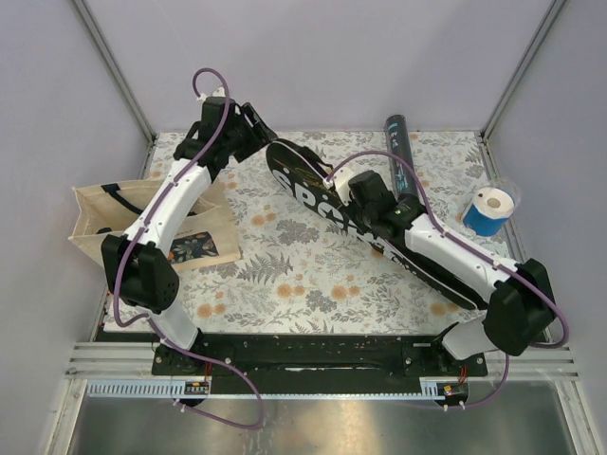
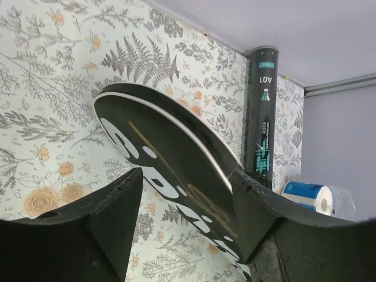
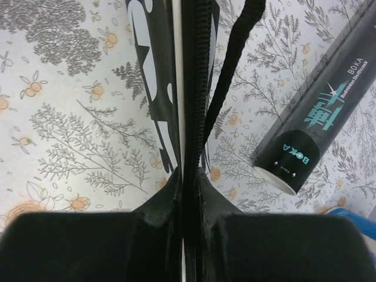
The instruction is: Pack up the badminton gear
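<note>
Right gripper [image 3: 187, 176] pinches the zip edge of the black cover [image 1: 308, 185], which lies diagonally from far centre to near right. Left gripper [image 2: 187, 176]: fingers spread at the cover's far end. Likely next: hold the pinch firm and close the left squarely on the rim.

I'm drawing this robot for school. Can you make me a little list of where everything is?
racket cover: runs diagonally across the table
right gripper: shut on the cover's zipper edge
left gripper: open, fingers either side of the cover's rounded end
black tube: far right, beside the cover
blue roll: right edge
tote bag: left edge
</note>
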Robot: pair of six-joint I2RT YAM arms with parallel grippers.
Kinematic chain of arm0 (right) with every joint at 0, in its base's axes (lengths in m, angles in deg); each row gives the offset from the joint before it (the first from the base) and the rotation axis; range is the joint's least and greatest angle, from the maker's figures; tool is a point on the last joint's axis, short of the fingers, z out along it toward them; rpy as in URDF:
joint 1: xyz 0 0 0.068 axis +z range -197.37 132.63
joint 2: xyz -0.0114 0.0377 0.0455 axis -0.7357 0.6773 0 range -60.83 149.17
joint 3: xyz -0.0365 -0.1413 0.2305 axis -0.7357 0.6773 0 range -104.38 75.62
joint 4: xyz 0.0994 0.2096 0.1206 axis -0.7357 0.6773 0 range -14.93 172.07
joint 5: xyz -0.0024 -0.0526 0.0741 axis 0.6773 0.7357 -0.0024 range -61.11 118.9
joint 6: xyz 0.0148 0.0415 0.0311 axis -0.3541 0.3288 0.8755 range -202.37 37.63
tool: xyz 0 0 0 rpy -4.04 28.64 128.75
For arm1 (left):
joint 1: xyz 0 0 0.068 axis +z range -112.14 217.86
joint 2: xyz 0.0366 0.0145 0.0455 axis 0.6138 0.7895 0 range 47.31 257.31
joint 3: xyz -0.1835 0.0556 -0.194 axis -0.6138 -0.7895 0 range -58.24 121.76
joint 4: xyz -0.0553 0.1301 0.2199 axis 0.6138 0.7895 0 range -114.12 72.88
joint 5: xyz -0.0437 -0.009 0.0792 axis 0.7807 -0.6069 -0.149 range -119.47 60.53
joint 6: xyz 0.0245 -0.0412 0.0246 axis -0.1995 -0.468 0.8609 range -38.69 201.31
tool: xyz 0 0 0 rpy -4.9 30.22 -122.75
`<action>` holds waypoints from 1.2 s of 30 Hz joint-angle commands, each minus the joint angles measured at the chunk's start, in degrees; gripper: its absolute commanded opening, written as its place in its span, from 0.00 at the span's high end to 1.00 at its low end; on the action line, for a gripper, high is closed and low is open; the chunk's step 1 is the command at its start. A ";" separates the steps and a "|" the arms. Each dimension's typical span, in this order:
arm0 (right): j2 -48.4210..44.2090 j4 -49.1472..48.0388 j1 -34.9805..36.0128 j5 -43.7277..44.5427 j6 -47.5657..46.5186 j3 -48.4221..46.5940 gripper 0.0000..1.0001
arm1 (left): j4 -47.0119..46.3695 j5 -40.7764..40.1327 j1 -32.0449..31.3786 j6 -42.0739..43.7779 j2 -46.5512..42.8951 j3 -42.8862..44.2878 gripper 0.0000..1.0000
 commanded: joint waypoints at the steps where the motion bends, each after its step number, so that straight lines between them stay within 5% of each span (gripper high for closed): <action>1: -5.14 -7.54 1.59 1.64 -0.51 4.83 1.00 | -1.78 2.11 0.34 -2.94 1.02 0.43 0.35; 24: -11.03 -13.70 3.53 2.16 1.61 14.07 1.00 | -3.79 8.61 0.34 -7.86 5.68 -2.03 0.41; 33: -12.35 -14.41 3.70 4.45 5.64 13.46 1.00 | -8.02 12.40 0.43 -10.23 3.75 -6.34 0.97; 36: -12.44 -13.45 3.70 3.93 7.05 12.58 0.98 | -8.98 12.57 0.43 -11.46 2.70 -7.74 1.00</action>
